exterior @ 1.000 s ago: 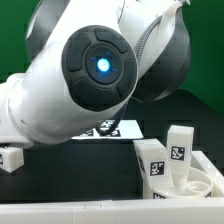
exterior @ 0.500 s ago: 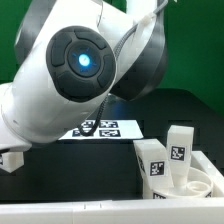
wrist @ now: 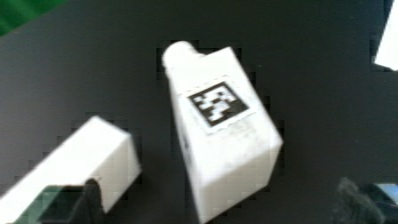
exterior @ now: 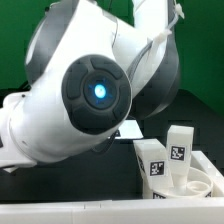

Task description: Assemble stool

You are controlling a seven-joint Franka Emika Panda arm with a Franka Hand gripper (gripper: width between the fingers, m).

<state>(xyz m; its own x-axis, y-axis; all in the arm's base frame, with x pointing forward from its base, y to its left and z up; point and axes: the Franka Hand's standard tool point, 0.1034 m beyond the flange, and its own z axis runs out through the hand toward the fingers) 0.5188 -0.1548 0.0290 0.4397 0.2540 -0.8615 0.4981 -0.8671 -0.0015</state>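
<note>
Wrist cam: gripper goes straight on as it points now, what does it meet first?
Probably the tagged white stool leg lying on the black table, in line between the fingers of the open gripper. How near it is, the picture cannot settle.

A green backdrop [exterior: 12, 30] closes off the scene behind a black table [exterior: 205, 108], its matte top evenly lit. In the exterior view, a low white wall [exterior: 70, 212] runs along the table's near edge. The wrist view is mostly filled by the same dark surface.
</note>
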